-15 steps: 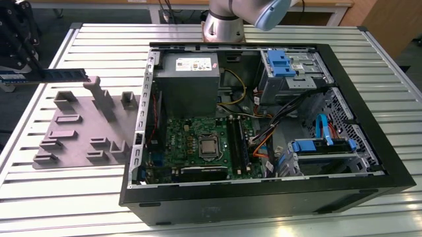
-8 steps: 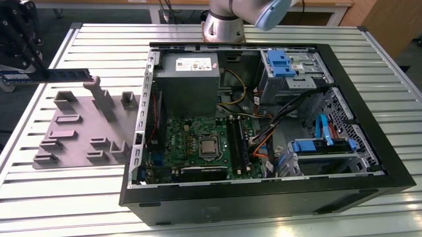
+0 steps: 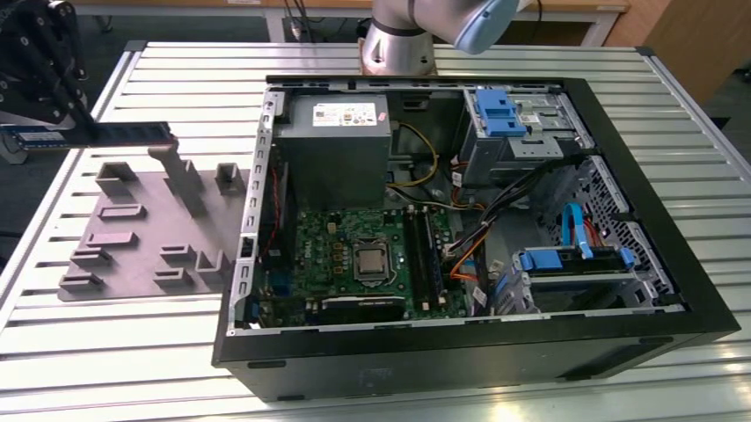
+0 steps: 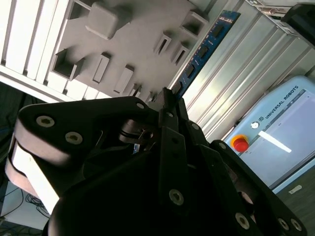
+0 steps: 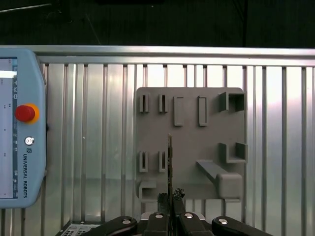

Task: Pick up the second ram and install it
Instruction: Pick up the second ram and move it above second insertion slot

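The second ram (image 3: 132, 134) is a slim stick held level above the table, over the far edge of the grey fixture plate (image 3: 129, 251) at the exterior view's left. My gripper (image 3: 77, 126) is shut on the middle of it. In the second wrist view the ram (image 4: 205, 48) shows its blue-green face and a row of dark chips, reaching out from the gripper (image 4: 167, 97). In the first wrist view the ram (image 5: 170, 160) is seen edge-on, pinched between the fingertips of the gripper (image 5: 170, 197), with the fixture plate (image 5: 189, 147) below it.
An open black computer case (image 3: 470, 352) lies on the slatted metal table (image 3: 141, 369), with the green motherboard (image 3: 340, 264) and its long black memory slots (image 3: 425, 259) inside. A light-blue teach pendant (image 5: 22, 128) with a red stop button lies beside the fixture plate. The arm's base (image 3: 397, 44) stands behind the case.
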Motion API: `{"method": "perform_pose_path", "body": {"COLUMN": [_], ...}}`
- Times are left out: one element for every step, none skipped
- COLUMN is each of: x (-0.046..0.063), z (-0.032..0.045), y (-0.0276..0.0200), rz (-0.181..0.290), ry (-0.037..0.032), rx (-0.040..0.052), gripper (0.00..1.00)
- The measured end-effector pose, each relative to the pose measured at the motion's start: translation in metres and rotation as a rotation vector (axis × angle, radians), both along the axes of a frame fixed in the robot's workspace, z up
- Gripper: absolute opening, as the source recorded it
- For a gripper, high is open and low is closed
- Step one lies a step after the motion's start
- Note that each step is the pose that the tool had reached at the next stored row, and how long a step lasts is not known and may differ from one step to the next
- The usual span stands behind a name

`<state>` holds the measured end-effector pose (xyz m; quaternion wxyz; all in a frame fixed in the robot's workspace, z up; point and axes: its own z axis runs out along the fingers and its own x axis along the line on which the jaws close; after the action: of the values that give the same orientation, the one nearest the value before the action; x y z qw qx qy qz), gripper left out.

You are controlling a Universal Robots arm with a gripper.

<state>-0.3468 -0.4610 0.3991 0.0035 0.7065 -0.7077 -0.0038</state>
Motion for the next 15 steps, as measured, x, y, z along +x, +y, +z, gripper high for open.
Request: {"method": "perform_pose_path", "body": {"x": [0.001,0.002,0.003,0.004,0.005,0.006,0.007,0.008,0.009,0.009,0.01,0.01,0.011,0.011,0.012], "z": [0.0,0.0,0.0,0.0,0.0,0.0,0.0,0.0,0.0,0.0,0.0,0.0,0.0,0.0,0.0], "y": [0.0,0.0,0.0,0.0,0.0,0.0,0.0,0.0,0.0,0.0,0.0,0.0,0.0,0.0,0.0], "rz": [0.0,0.0,0.0,0.0,0.0,0.0,0.0,0.0,0.0,0.0,0.0,0.0,0.0,0.0,0.0], "ry": [-0.0001,0.0,0.0,0.0,0.0,0.0,-0.0001,-0.0001,0.0,0.0,-0.0001,-0.0001,0.0,0.0,-0.0001], "rx": [0.0001,0.0,0.0,0.0,0.0,0.0,0.0,0.0,0.0,0.0,0.0,0.0001,0.0,0.0,0.0], "gripper": [0.14,0.14,0.14,0.14,0.14,0.14,0.14,0.14,0.14,0.14,0.14,0.14,0.14,0.14,0.14]}}
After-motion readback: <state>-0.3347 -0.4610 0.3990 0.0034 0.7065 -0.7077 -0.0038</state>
